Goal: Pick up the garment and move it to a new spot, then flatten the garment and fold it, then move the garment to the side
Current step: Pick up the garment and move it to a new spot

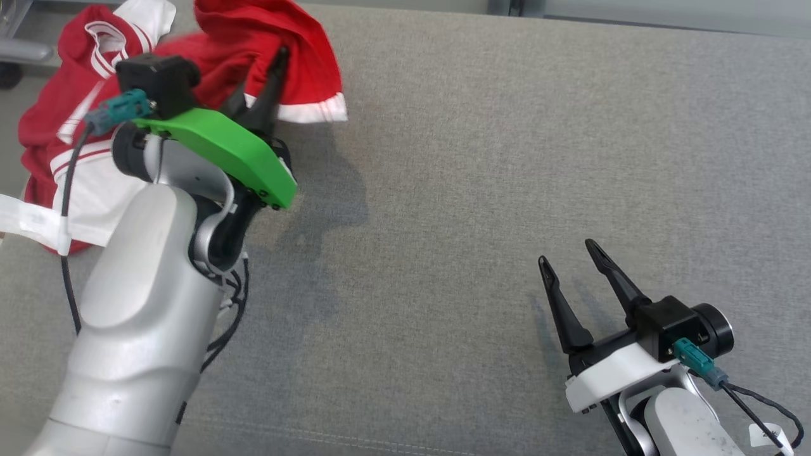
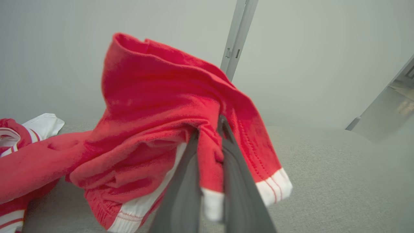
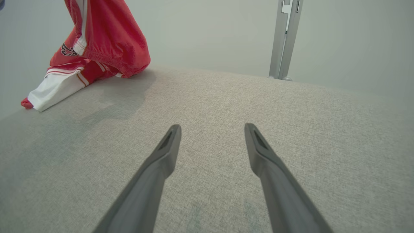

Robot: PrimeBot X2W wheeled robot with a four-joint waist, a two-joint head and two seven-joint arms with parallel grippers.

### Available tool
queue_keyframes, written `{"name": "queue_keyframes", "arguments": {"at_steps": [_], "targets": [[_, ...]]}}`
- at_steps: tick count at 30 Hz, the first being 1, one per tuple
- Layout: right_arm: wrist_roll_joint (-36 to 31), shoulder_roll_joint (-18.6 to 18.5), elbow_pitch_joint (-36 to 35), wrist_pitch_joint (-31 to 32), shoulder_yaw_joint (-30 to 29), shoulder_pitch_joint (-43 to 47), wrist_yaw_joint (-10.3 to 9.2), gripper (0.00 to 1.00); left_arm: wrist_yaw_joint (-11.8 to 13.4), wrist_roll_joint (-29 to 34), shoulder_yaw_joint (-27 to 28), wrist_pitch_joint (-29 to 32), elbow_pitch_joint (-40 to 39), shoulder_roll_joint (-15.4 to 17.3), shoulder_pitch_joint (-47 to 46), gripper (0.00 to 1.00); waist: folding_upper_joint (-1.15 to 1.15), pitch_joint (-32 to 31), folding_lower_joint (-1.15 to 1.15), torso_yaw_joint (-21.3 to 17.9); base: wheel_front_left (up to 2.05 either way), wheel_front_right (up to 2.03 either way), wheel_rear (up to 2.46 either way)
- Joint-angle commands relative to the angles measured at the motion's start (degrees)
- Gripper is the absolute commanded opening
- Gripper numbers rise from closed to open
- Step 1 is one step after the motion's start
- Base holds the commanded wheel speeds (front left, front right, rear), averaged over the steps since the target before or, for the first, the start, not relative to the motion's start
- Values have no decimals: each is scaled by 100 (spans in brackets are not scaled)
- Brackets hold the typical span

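Upper left: left gripper (image 1: 274, 66) clamped on red garment (image 1: 253, 25), raised for carrying; lower right: right gripper (image 1: 567, 252) spread, empty, waiting.

The only mark that can be read is a dark number, apparently 23, printed on the red garment (image 3: 106, 35) just above its white-striped band, in the right wrist view. A small white tag (image 1: 762, 434) at the lower right of the head view bears a mark too small to read.
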Motion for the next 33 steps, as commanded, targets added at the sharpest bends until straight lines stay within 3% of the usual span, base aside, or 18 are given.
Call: {"name": "queue_keyframes", "arguments": {"at_steps": [1, 12, 17, 25, 29, 33], "targets": [[45, 40, -7, -20, -56, 129, -4, 100, -18, -75, -98, 135, -396, -43, 243, 0, 0, -441, 0, -281, 0, 0, 0], [91, 211, -62, -19, -220, 302, -4, 100, 273, -221, -892, 1072, -2697, -324, 1280, 0, 0, -713, 0, -1006, 0, 0, 0], [92, 271, -88, -20, -291, 328, -4, 100, 416, -197, -1541, 1388, -3196, -555, 1680, 0, 0, -696, 0, -1548, 0, 0, 0], [107, 359, -101, -20, -372, 326, -4, 100, 617, -154, -1797, 1173, -1832, -720, 1755, 0, 0, -595, 0, -2160, 0, 0, 0], [115, 391, -89, -20, -378, 346, -4, 100, 507, -133, -1848, 857, -910, -766, 1591, 0, 0, -567, 0, -2337, 0, 0, 0], [116, 418, -81, -19, -407, 367, -4, 100, 414, -492, -1853, 681, -143, -794, 1568, 0, 0, -569, 0, -2399, 0, 0, 0]]}}
